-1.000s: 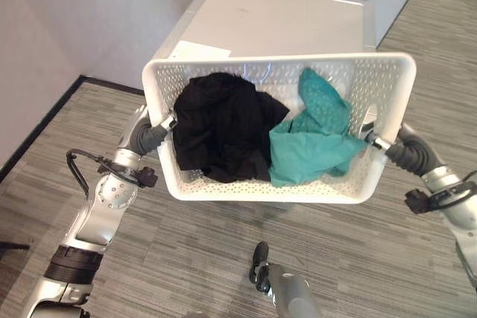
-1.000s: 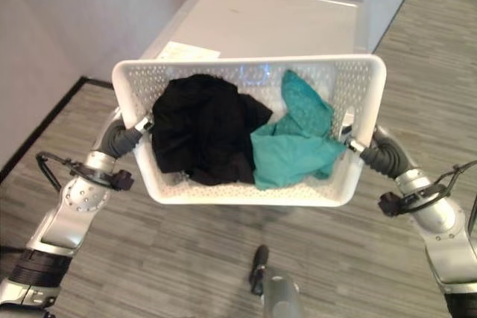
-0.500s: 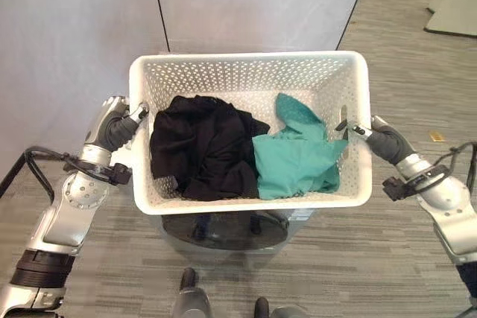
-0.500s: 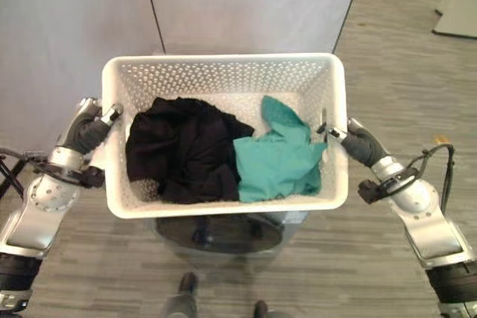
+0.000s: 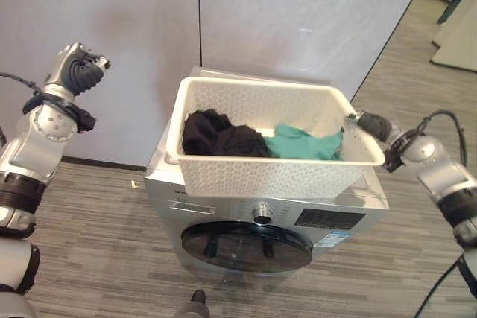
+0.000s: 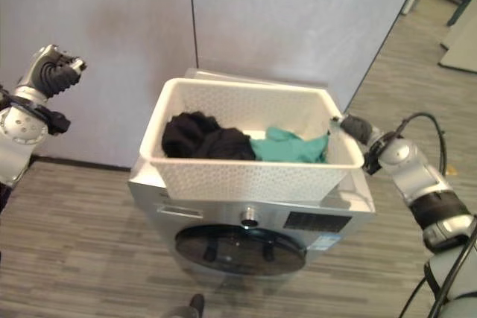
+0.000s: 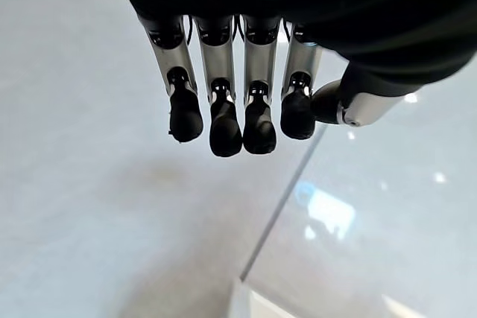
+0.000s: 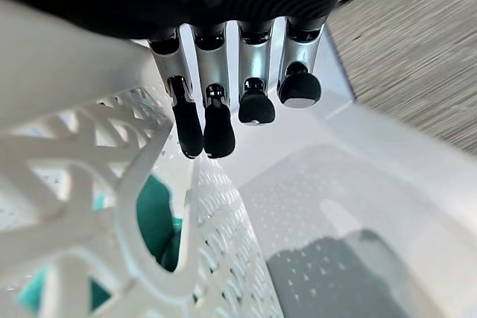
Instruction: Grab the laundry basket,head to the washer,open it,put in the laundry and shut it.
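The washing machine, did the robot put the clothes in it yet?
Not yet. The laundry basket already sits on top of the washer, with the black clothes and teal cloth inside. The right hand is at the basket's rim; the left hand is raised away, holding nothing. The round door is closed, so opening, loading and shutting remain.

The basket [image 5: 276, 161] sits on top of the washer [image 5: 223, 214], with the wall [image 5: 298, 13] behind the washer. Inside the basket, one heap of laundry [image 5: 220, 139] lies toward its left side and another garment [image 5: 305, 145] toward its right. The right hand [image 5: 370, 124] is at the basket's right rim. The left hand [image 5: 78, 72] is raised well to the left of the basket, apart from it.
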{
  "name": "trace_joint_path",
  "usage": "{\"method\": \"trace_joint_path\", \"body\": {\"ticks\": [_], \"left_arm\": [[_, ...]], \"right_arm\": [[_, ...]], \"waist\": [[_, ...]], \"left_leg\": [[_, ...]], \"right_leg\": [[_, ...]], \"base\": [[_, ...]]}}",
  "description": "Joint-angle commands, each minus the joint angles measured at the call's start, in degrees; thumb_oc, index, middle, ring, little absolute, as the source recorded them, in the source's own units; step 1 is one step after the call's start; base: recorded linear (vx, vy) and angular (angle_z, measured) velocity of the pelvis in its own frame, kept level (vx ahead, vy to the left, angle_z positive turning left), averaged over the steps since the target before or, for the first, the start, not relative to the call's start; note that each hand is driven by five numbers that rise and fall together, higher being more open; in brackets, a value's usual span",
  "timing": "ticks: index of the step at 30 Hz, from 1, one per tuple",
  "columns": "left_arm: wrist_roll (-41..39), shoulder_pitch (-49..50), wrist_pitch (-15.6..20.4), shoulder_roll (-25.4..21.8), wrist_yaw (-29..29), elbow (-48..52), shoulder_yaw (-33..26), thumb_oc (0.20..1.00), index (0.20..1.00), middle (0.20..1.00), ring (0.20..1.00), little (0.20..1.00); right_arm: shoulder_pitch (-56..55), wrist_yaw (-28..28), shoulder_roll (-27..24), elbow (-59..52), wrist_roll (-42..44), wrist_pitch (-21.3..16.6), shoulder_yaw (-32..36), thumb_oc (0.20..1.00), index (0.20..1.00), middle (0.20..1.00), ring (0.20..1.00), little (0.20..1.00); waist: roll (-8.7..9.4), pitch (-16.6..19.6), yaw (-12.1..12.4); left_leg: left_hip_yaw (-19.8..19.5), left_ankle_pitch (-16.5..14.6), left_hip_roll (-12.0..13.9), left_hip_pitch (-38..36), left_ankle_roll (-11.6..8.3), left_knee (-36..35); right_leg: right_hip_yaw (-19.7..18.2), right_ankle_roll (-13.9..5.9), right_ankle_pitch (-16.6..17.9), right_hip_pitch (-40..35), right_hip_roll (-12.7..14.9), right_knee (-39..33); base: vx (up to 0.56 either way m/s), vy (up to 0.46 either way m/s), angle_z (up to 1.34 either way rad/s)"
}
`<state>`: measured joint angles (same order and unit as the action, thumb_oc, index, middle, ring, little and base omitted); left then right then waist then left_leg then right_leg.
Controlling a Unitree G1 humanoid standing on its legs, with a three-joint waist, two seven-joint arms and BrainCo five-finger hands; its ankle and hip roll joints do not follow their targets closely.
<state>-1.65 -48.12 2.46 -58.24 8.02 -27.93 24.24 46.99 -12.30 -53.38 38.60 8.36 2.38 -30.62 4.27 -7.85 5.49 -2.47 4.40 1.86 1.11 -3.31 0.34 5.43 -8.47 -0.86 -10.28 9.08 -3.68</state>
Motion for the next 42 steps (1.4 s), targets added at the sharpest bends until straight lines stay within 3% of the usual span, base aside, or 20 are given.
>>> {"method": "trace_joint_path", "body": {"ticks": [1,3,9,10,11,12,15,16,17,24,28,34,39,42], "left_arm": [[-2.3,-7.8,0.4,2.1,0.3,-4.5,0.7,0.2,0.2,0.2,0.2,0.2],[-2.5,-10.2,0.0,3.9,0.2,-6.9,3.3,0.2,0.2,0.2,0.2,0.2],[-3.4,-10.4,-0.3,5.4,0.8,-9.3,3.4,0.2,0.2,0.2,0.2,0.2],[-3.3,-9.0,-0.7,5.3,1.1,-9.3,2.5,0.2,0.2,0.2,0.2,0.2],[-3.2,-8.9,-0.7,5.3,1.1,-9.2,2.4,0.2,0.2,0.2,0.2,0.2],[-3.0,-7.7,-0.9,5.1,1.1,-9.1,1.7,0.2,0.2,0.2,0.2,0.2],[-3.2,-6.1,-0.9,4.9,1.1,-8.8,0.7,0.219,0.219,0.219,0.219,0.219],[-3.5,-4.9,-0.9,5.1,1.2,-8.7,-0.3,0.674,0.674,0.674,0.674,0.674],[-4.3,-4.2,-0.9,5.5,1.3,-8.7,-1.0,1.0,1.0,1.0,1.0,1.0],[-6.5,1.8,-0.4,5.5,1.4,-5.6,-5.9,1.0,1.0,1.0,1.0,1.0],[-6.7,5.2,0.5,4.3,2.3,-4.7,-9.1,1.0,1.0,1.0,1.0,1.0],[-6.0,11.3,1.3,2.5,3.7,-1.2,-15.2,1.0,1.0,1.0,1.0,1.0],[-3.3,24.2,3.5,2.5,8.0,6.1,-29.3,1.0,1.0,1.0,1.0,1.0],[-2.4,29.4,3.7,3.0,8.8,8.6,-34.0,1.0,1.0,1.0,1.0,1.0]], "right_arm": [[5.4,3.8,-3.2,6.3,-5.5,2.4,-3.7,0.2,0.2,0.2,0.2,0.2],[7.6,4.4,-1.4,10.5,-6.4,2.7,-5.0,0.2,0.2,0.2,0.2,0.2],[9.5,4.6,0.1,10.8,-6.4,3.1,-6.2,0.2,0.2,0.2,0.2,0.2],[8.8,4.9,0.7,9.6,-5.7,3.1,-5.6,0.467,0.467,0.467,0.467,0.467],[8.8,4.9,0.7,9.5,-5.7,3.2,-5.6,0.598,0.598,0.598,0.598,0.598],[8.1,4.8,1.2,8.4,-5.4,3.1,-5.1,1.0,1.0,1.0,1.0,1.0],[8.3,5.0,1.6,8.3,-5.3,3.0,-5.0,1.0,1.0,1.0,1.0,1.0],[8.3,5.3,1.9,8.3,-4.8,2.8,-4.7,1.0,1.0,1.0,1.0,1.0],[8.3,5.8,2.1,8.3,-4.3,2.7,-4.3,1.0,1.0,1.0,1.0,1.0],[6.2,8.1,1.1,6.2,1.8,1.9,1.2,1.0,1.0,1.0,1.0,1.0],[2.5,10.1,-0.9,2.2,10.1,-1.0,7.7,1.0,1.0,1.0,1.0,1.0],[-4.0,10.6,-4.2,-4.8,12.0,-2.7,14.0,1.0,1.0,1.0,1.0,1.0],[-18.2,11.6,-5.8,-14.0,15.8,-6.5,28.1,1.0,1.0,1.0,1.0,1.0],[-22.8,11.7,-5.6,-16.5,17.0,-7.4,32.5,1.0,1.0,1.0,1.0,1.0]], "waist": [[-1.68,1.2,0.0],[-2.01,1.0,-0.4],[-2.04,0.4,-0.9],[-2.04,0.2,-1.0],[-2.04,0.2,-1.0],[-2.06,0.3,-1.0],[-2.07,0.4,-0.8],[-2.08,0.5,-0.6],[-2.02,0.6,-0.4],[-1.98,1.5,-0.2],[-2.14,2.1,-0.2],[-2.19,2.5,-0.4],[-2.23,2.7,-0.8],[-2.33,2.8,-0.8]], "left_leg": [[2.0,-7.1,5.0,-4.6,-2.2,1.9],[1.7,-6.7,4.9,-4.4,-1.99,1.2],[1.5,-6.1,4.9,-3.4,-1.95,0.5],[1.4,-6.1,4.8,-3.1,-1.86,0.5],[1.4,-6.1,4.8,-3.1,-1.86,0.6],[1.4,-6.3,4.7,-3.2,-1.75,0.4],[1.5,-6.4,4.7,-3.5,-1.71,0.2],[1.4,-6.6,4.6,-3.8,-1.65,0.2],[1.4,-6.6,4.6,-3.8,-1.64,0.2],[1.3,-6.3,4.4,-4.2,-1.54,-0.3],[1.5,-6.5,4.4,-4.9,-1.66,-0.6],[1.7,-6.6,4.5,-5.0,-1.85,-0.7],[2.1,-7.0,4.8,-4.5,-2.28,0.3],[2.3,-7.1,5.1,-4.4,-2.55,0.9]], "right_leg": [[2.4,1.85,-0.8,4.9,-2.2,5.4],[2.5,1.8,-0.9,5.5,-2.3,5.8],[3.0,1.8,-0.9,6.7,-2.4,5.8],[3.1,1.85,-0.9,6.9,-2.4,5.8],[3.1,1.85,-0.9,6.9,-2.4,5.8],[3.2,1.86,-0.9,6.8,-2.4,5.7],[3.2,1.8,-0.8,6.6,-2.3,5.4],[3.2,1.77,-0.7,6.3,-2.3,5.3],[3.3,1.75,-0.8,6.2,-2.3,5.2],[3.4,1.79,-0.4,5.7,-2.1,4.9],[3.4,1.65,-0.2,5.3,-2.0,4.3],[3.3,1.57,0.2,4.9,-1.9,3.2],[2.9,1.66,0.8,4.9,-2.0,1.5],[2.4,1.8,1.2,4.7,-2.3,0.6]], "base": [[0.0,0.0,0.0],[0.02,0.01,-0.01],[0.0,0.0,0.0],[0.0,0.0,0.0],[0.0,0.0,0.0],[0.0,0.0,0.0],[0.0,0.004,0.02],[0.0,0.005,0.05],[0.01,0.008,0.04],[0.0,0.0,0.0],[0.0,0.003,0.01],[0.0,0.0,0.0],[-0.02,-0.026,-0.01],[-0.06,-0.053,-0.02]]}}
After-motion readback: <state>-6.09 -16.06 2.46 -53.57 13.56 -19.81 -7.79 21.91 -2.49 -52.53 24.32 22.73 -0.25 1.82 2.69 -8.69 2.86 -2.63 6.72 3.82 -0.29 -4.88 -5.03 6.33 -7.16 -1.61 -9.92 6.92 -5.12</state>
